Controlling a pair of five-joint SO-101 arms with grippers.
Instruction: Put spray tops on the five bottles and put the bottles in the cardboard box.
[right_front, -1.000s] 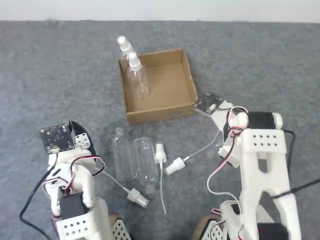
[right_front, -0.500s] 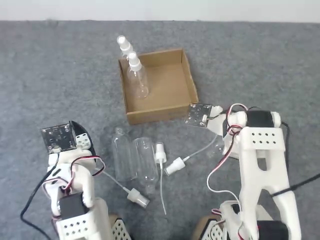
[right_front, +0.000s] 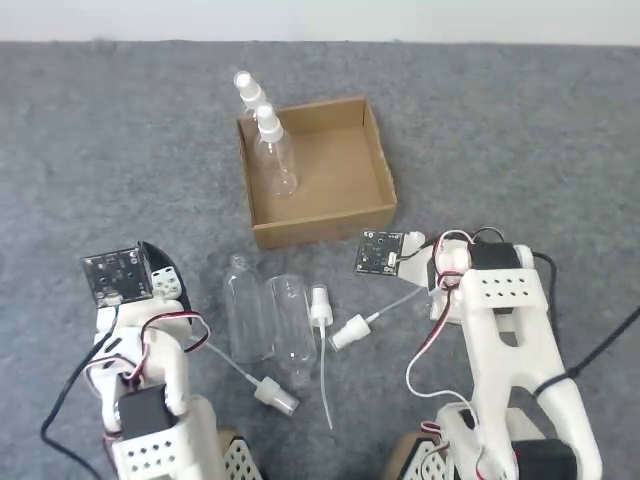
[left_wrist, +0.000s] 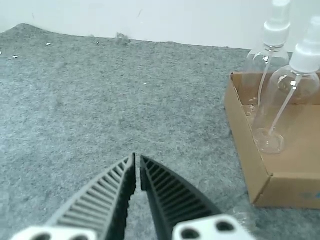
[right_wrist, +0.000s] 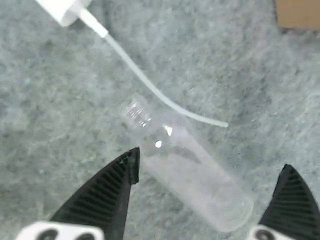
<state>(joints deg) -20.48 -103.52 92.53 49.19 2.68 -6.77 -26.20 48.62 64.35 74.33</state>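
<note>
Grey carpet covers the bench (right_front: 520, 120). In the last second the right arm swung left and down near the corner of the cardboard box (right_front: 320, 232). Now it hangs over a bare bottle (right_wrist: 185, 165), so a grab looks next. The right pincer (right_wrist: 210, 165) is wide open, one jaw each side. The bottle lies flat, slanting between them, with its open neck toward a loose spray top (right_wrist: 65, 10). The left pincer (left_wrist: 138, 162) is closed and empty.
</note>
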